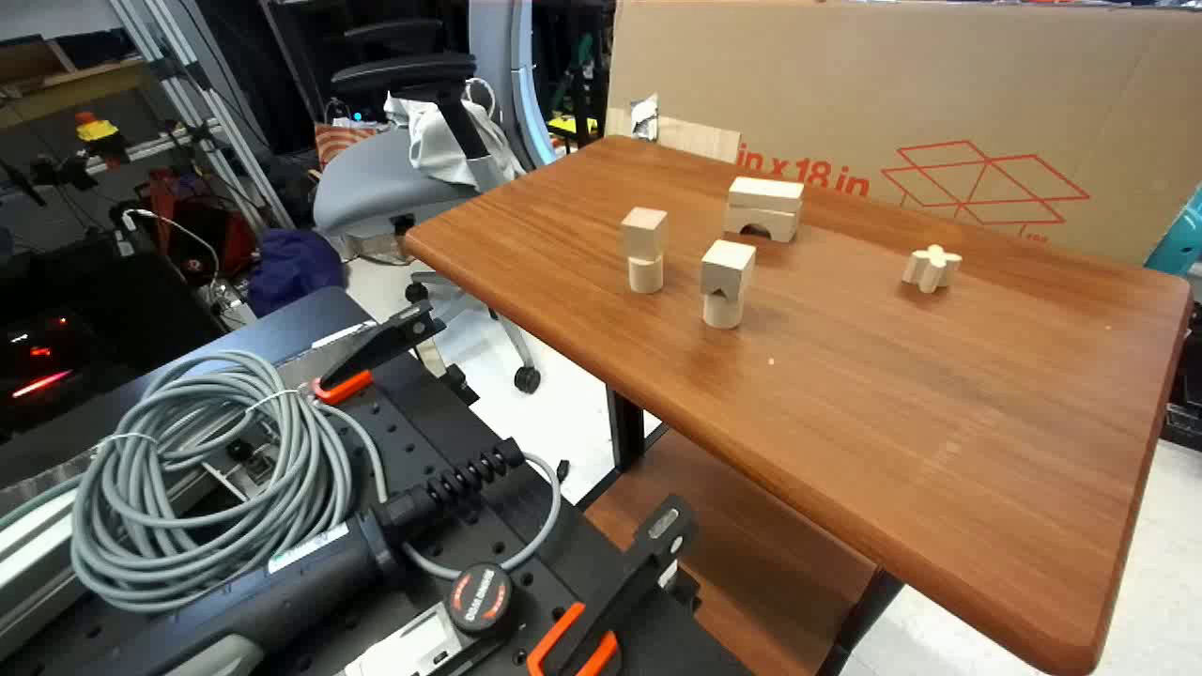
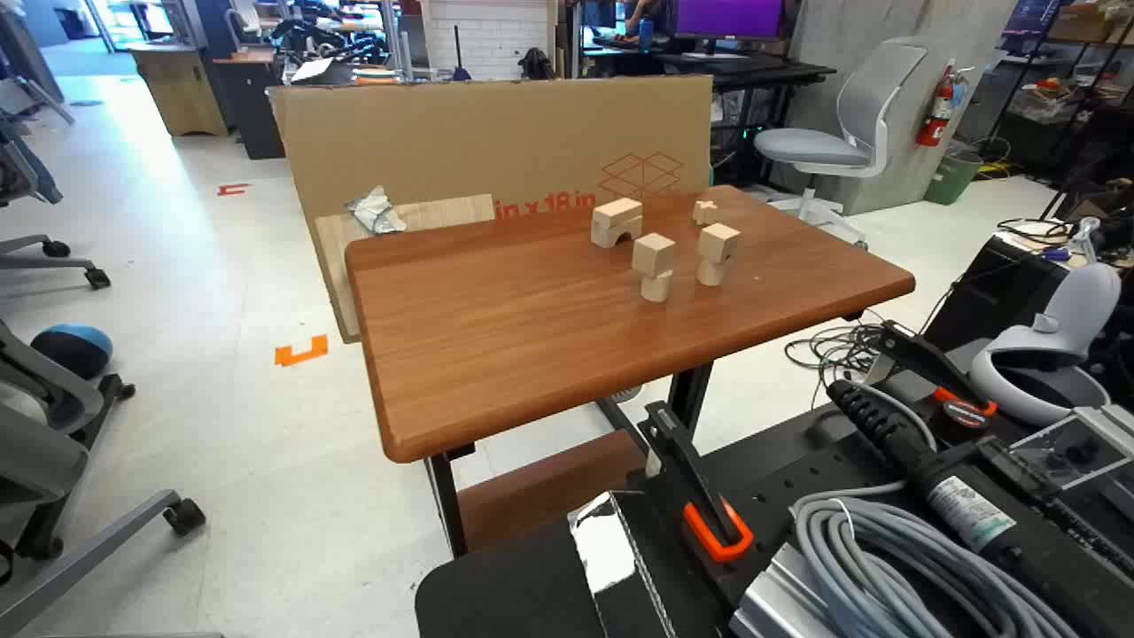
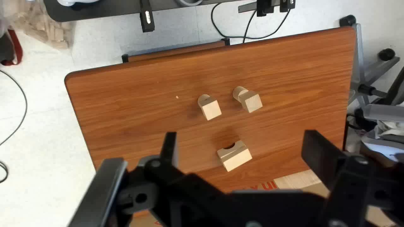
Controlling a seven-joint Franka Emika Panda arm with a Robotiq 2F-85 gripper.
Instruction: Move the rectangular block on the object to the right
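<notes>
Two dark fingers of the gripper are showing closest, low in the wrist view, and they are standing spread wide apart. Farther on, in an exterior view, a coil of grey cable is resting on a black bench. Past the bench, on a brown table, a pale wooden block is sitting on a short cylinder, and near it, a little deeper, a second block is topping a second cylinder. Out to the right, a small cross-shaped piece is standing well apart from both stacks. Deeper still, the rectangular block is lying flat on an arched block, touching it from above; in both exterior views the cross-shaped piece is standing apart, to its right. In the wrist view the rectangular block is appearing in the gap between the fingers, well beyond them. Behind the table, a large cardboard sheet is standing.
</notes>
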